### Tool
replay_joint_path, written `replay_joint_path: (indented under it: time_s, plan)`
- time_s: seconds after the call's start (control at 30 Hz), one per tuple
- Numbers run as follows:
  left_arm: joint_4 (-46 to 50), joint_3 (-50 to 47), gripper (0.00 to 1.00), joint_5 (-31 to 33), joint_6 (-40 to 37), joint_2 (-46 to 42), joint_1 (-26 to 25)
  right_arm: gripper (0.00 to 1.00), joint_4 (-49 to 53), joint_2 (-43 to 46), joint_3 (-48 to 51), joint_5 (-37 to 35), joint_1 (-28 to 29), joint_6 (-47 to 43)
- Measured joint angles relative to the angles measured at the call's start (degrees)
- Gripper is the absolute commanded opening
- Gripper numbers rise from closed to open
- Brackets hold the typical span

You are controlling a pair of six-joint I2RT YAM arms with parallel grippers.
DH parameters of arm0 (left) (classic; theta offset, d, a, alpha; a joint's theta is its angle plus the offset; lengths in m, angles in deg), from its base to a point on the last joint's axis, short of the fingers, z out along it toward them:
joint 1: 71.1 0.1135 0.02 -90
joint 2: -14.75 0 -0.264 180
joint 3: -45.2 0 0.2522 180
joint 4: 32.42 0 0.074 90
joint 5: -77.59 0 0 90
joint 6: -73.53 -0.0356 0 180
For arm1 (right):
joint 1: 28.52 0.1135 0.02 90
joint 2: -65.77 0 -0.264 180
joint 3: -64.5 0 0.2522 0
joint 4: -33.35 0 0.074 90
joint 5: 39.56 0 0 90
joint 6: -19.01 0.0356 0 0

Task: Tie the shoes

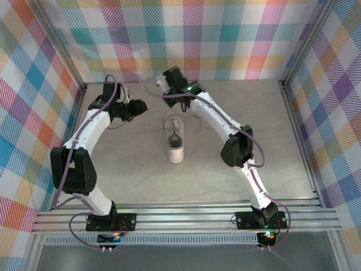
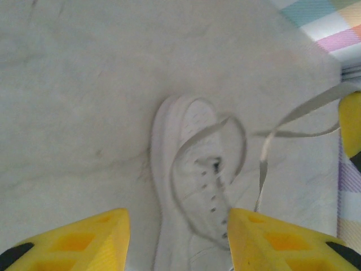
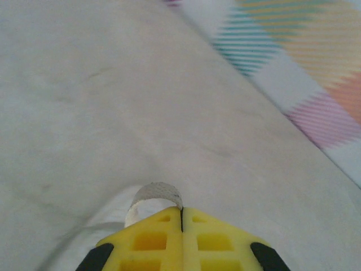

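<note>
While the white sneaker (image 1: 176, 141) lies at the middle of the desk (image 1: 271, 141), we see our left fingers (image 2: 84, 237) spread just left of it and our right fingers (image 3: 214, 237) pressed together farther back, pinching what looks like its lace (image 3: 153, 193) near the far wall (image 1: 225, 39).

bench (image 1: 130, 169): pale grey, mottled surface with faint darker scuffs and streaks; lies flat and fills the enclosure floor. backdrop walls (image 1: 225, 39): plaid cloth in teal, pink, orange, yellow and purple on white, standing on the left, far and right sides and meeting the bench at its edges. corner posts (image 1: 62, 51): bare metal, one at each far corner, rising along the wall seams. front rail (image 1: 186, 217): slotted aluminium extrusion running the full width of the near edge.
</note>
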Motion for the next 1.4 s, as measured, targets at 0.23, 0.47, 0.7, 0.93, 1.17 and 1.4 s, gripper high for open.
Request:
replay_joint_path:
  time_s: [0.23,0.47,0.7,0.93,1.17,1.4]
  plan:
    - [2.56,-7.72,0.48,1.29,-0.94,-3.28,2.05,0.6,0.87,-5.29,0.0,5.38,5.9,-4.48]
    - [1.66,-8.13,0.48,0.96,-1.75,-4.07,2.62,0.67,2.34,-4.22,0.26,6.88,2.34,1.97]
    - [-0.42,-4.09,0.46,-2.43,-5.68,0.39,1.75,0.64,3.69,2.6,4.72,7.78,-1.42,12.37]
    - [-0.87,7.17,0.39,-5.11,-17.94,12.5,-1.7,0.59,4.11,9.86,14.75,9.42,-5.51,22.34]
    - [3.1,12.24,0.41,-5.92,-30.6,21.62,-3.04,0.58,5.64,9.4,19.67,12.26,-7.43,26.67]
    - [5.68,17.81,0.39,-5.81,-38.53,25.97,-6.4,0.54,5.68,6.38,19.47,15.34,-7.39,28.7]
